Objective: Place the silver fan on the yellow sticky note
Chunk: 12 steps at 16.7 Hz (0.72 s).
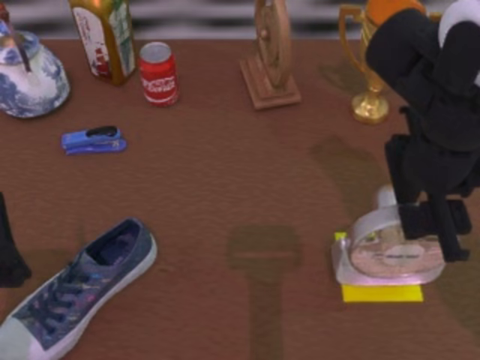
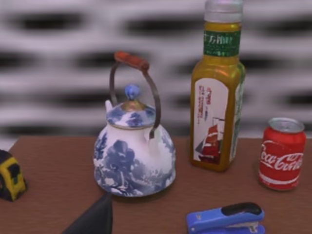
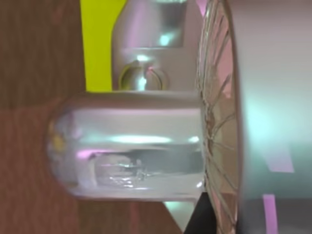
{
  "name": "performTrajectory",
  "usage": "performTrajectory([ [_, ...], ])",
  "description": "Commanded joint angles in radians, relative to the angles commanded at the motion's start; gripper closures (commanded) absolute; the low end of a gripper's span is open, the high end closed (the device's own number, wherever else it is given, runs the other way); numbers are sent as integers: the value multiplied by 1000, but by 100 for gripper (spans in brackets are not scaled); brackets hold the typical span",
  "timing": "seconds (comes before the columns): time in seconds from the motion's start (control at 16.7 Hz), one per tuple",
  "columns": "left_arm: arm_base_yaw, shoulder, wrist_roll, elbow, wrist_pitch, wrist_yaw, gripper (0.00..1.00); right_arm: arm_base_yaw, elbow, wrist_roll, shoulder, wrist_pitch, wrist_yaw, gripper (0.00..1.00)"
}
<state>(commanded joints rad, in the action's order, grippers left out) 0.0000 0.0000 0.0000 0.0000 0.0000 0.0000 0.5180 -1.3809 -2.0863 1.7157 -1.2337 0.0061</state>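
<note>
While the right arm works alone at the table's right side, the scene reads as follows.

Right claw (image 1: 435,225): it sits over the silver fan (image 1: 386,244), its dark fingers down against the ring cage; how wide they stand and whether they grip the fan I cannot tell.
Silver fan: right under the claw, standing on the yellow sticky note (image 1: 382,292); the right wrist view fills with its motor housing (image 3: 131,146) and wire cage, with a dark fingertip (image 3: 202,219) showing beside the cage.
Yellow sticky note: beneath the fan's base, a strip of it showing on the near side of the claw and a sliver at the base's left edge; the right wrist view shows yellow paper (image 3: 100,44) past the base.
Gold trophy (image 1: 367,67): behind the claw, near the far edge, partly covered by the arm.
Wooden disc on a stand (image 1: 271,60): far back and to the left of the claw.
Cola can (image 1: 158,73), bottle (image 1: 105,37), teapot (image 1: 30,75), blue stapler (image 1: 94,140), sneaker (image 1: 75,292): all well apart from the claw, across the left half of the table.
Left claw (image 1: 9,247): parked at the table's left edge, near the sneaker; its fingers cannot be judged.
</note>
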Motion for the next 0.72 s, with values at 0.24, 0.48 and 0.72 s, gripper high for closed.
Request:
performTrajectory([
  [0.24,0,0,0,0,0,0,0,0,0,0,0,0,0,17],
  [0.48,0,0,0,0,0,0,0,0,0,0,0,0,0,0],
  [0.72,0,0,0,0,0,0,0,0,0,0,0,0,0,0],
])
